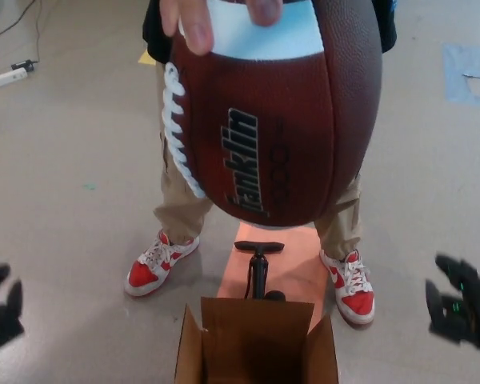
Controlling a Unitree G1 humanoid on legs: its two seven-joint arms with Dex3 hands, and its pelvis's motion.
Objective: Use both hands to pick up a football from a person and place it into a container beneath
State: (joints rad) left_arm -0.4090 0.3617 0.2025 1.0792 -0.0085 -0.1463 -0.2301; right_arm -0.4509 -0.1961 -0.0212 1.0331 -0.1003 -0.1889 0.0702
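Left robot hand [2, 308] and right robot hand [462, 302] spread, empty; between and above them, football [276, 120] in person's hand [216, 18], box [256, 342] below.

The brown oval leather-look football [280, 128] has a pebbled, slightly sheeny skin and white raised laces [176, 132]. The brown open cardboard box [256, 344] looks matt and papery. The grey floor [72, 184] is smooth, dull concrete.
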